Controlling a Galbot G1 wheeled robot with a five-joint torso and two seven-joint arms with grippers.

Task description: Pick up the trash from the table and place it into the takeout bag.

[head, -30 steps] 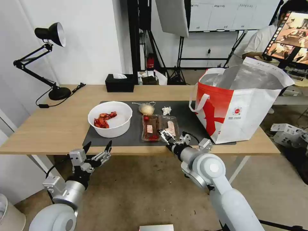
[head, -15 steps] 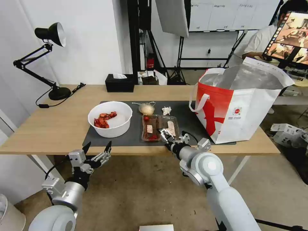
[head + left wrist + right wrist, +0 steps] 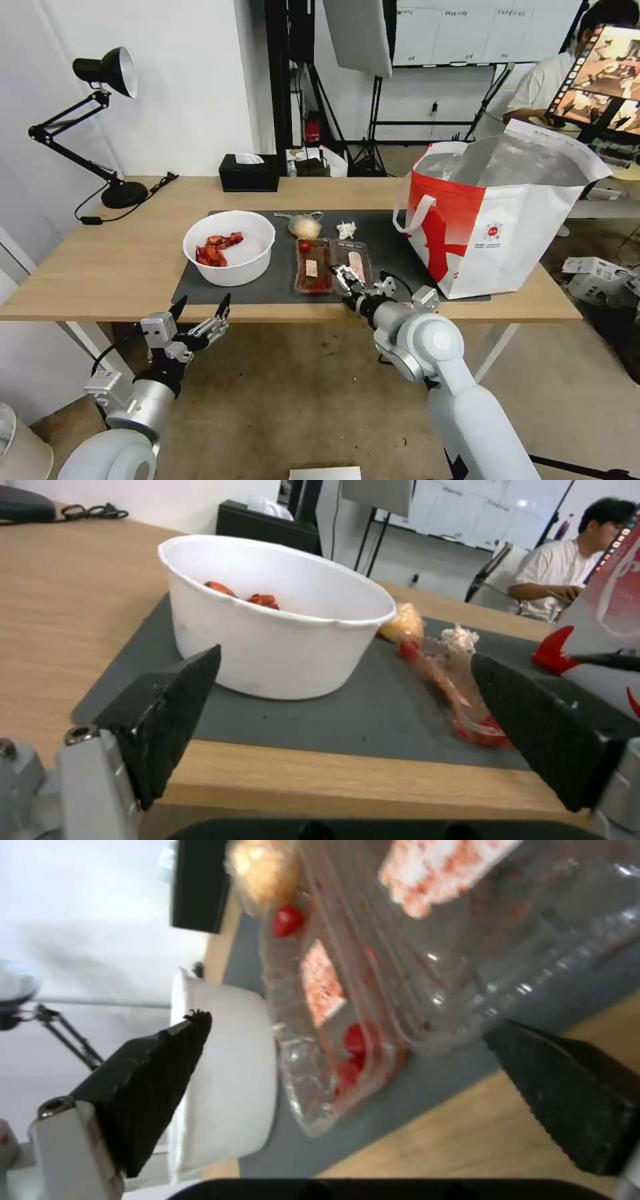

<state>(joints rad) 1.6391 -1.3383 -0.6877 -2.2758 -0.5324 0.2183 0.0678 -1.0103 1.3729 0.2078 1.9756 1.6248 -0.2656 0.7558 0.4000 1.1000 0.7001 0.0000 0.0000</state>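
Head view, right gripper (image 3: 345,275): spread wide, empty, at clear tray's (image 3: 332,265) near edge.
Left gripper (image 3: 201,308): spread, empty, below table (image 3: 93,267) edge.

Bright, even indoor light, soft shadows; right wrist view blurred up close

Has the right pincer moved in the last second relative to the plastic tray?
Yes, slightly. The right pincer, open, has crept forward over the near end of the clear tray, judged against the mat's front edge.
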